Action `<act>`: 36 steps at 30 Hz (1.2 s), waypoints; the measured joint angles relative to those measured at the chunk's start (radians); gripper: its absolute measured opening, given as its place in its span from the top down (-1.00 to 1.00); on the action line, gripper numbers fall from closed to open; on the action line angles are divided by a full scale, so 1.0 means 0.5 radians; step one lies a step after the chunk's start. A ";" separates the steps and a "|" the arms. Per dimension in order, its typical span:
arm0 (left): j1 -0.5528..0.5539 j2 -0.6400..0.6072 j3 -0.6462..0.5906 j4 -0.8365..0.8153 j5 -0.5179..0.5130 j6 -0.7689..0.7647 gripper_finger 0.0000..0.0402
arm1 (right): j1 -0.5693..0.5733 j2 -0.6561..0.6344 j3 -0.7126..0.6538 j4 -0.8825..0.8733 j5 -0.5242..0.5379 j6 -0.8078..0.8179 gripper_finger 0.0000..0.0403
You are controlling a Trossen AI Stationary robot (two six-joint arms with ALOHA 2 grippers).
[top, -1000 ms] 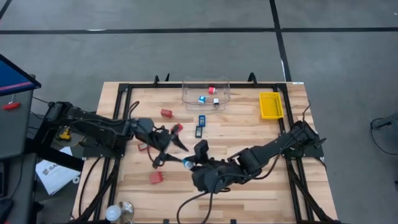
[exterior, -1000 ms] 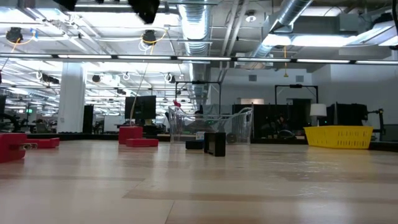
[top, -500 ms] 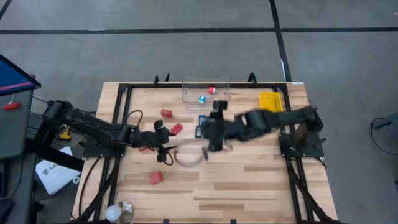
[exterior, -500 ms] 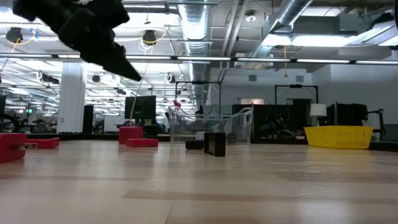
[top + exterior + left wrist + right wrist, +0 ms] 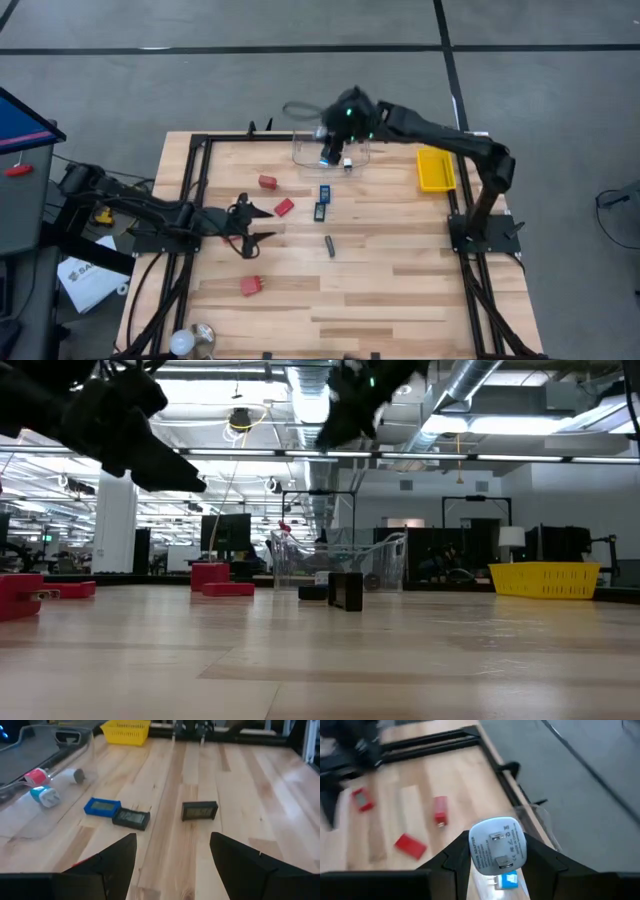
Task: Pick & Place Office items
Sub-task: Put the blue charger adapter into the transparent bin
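My right gripper [image 5: 324, 130] hangs above the clear tub [image 5: 300, 155] at the far edge, shut on a white-and-blue plug piece [image 5: 497, 845]. A blue piece [image 5: 326, 158] and a white piece [image 5: 347, 162] lie in the tub. My left gripper [image 5: 254, 222] is open and holds nothing, level above the table's left middle. Ahead of it lie a blue rectangle [image 5: 102, 806], a black rectangle [image 5: 131, 818] and a dark stick-like piece [image 5: 199, 811]. Red blocks [image 5: 267, 182] [image 5: 284, 207] [image 5: 250, 285] lie flat on the wood. My right gripper pinches the white-and-blue plug piece between its two fingers [image 5: 457, 855], one on each side of the white body [image 5: 485, 851]. The pronged white face points at the wrist camera, and a separate blue plug lies in the tub below it. The piece is lifted clear.
A yellow tray [image 5: 435, 168] stands at the far right. A white bulb [image 5: 182, 343] lies at the near left corner. A black frame rail [image 5: 200, 190] runs around the table. Bare wood spreads over the near and right parts of the table [image 5: 400, 290].
My right gripper, holding the plug piece, has swung from the table's near middle toward the far edge, over the tub. My left gripper has drawn back a little toward the left edge. The dark stick-like piece shows where the right arm was.
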 joint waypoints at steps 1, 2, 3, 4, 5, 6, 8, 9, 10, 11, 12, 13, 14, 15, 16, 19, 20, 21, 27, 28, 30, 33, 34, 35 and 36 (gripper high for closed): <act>0.000 -0.041 -0.015 -0.003 -0.001 -0.011 -0.24 | -0.068 0.000 -0.050 0.046 -0.043 0.055 0.35; 0.000 -0.073 -0.025 -0.001 0.000 -0.013 -0.24 | -0.125 0.002 -0.093 0.080 -0.069 0.101 0.35; 0.000 -0.109 -0.037 -0.001 -0.001 -0.014 -0.24 | -0.177 0.013 -0.129 0.115 -0.085 0.135 0.35; 0.000 -0.135 -0.043 0.000 0.000 -0.015 -0.25 | -0.218 0.024 -0.162 0.138 -0.092 0.163 0.35; -0.001 -0.154 -0.050 0.007 0.000 -0.015 -0.25 | -0.254 0.039 -0.188 0.130 -0.094 0.180 0.35; -0.001 -0.166 -0.057 0.009 0.000 -0.016 -0.25 | -0.281 0.059 -0.204 0.129 -0.098 0.207 0.35; -0.001 -0.174 -0.065 0.005 0.000 -0.019 -0.25 | -0.320 0.099 -0.226 0.137 -0.118 0.299 0.35; -0.001 -0.174 -0.067 0.003 0.000 -0.025 -0.24 | -0.334 0.125 -0.231 0.139 -0.158 0.353 0.35; -0.001 -0.168 -0.066 0.009 0.001 -0.027 -0.24 | -0.345 0.157 -0.233 0.148 -0.198 0.407 0.35; -0.001 -0.163 -0.066 0.007 0.000 -0.028 -0.24 | -0.353 0.193 -0.233 0.147 -0.222 0.449 0.35; -0.001 -0.158 -0.066 0.010 0.001 -0.028 -0.24 | -0.357 0.229 -0.234 0.142 -0.229 0.485 0.35; -0.001 -0.157 -0.066 0.010 0.001 -0.028 -0.24 | -0.356 0.271 -0.235 0.145 -0.229 0.520 0.35; -0.001 -0.157 -0.066 0.012 0.001 -0.031 -0.23 | -0.354 0.304 -0.236 0.149 -0.229 0.553 0.35; -0.001 -0.157 -0.066 0.013 0.001 -0.039 -0.23 | -0.352 0.332 -0.236 0.146 -0.218 0.605 0.35; -0.001 -0.157 -0.066 0.012 0.001 -0.043 -0.23 | -0.351 0.359 -0.236 0.136 -0.206 0.647 0.35; -0.004 -0.157 -0.066 0.012 0.001 -0.050 -0.23 | -0.351 0.454 -0.234 0.070 -0.201 0.698 0.35; -0.007 -0.157 -0.066 0.011 0.001 -0.051 -0.23 | -0.351 0.479 -0.237 0.015 -0.200 0.702 0.35; -0.011 -0.157 -0.066 0.011 0.001 -0.051 -0.23 | -0.351 0.498 -0.239 -0.029 -0.195 0.701 0.35; -0.030 -0.157 -0.066 0.009 0.002 -0.052 -0.23 | -0.332 0.543 -0.237 -0.187 -0.012 0.593 0.34; -0.030 -0.157 -0.066 0.008 0.001 -0.052 -0.23 | -0.329 0.543 -0.237 -0.185 0.007 0.584 0.34; -0.030 -0.157 -0.073 0.019 0.001 -0.060 -0.23 | -0.323 0.538 -0.236 -0.168 0.010 0.580 0.34; -0.029 -0.157 -0.096 0.017 0.002 -0.077 -0.23 | -0.317 0.538 -0.236 -0.173 0.011 0.551 0.34; -0.029 -0.157 -0.103 0.028 0.002 -0.079 -0.23 | -0.308 0.538 -0.240 -0.166 0.015 0.542 0.34; -0.029 -0.157 -0.113 0.055 0.002 -0.080 -0.23 | -0.300 0.536 -0.260 -0.128 0.015 0.535 0.34; -0.029 -0.157 -0.123 0.085 0.002 -0.080 -0.23 | -0.291 0.536 -0.282 -0.101 0.015 0.528 0.34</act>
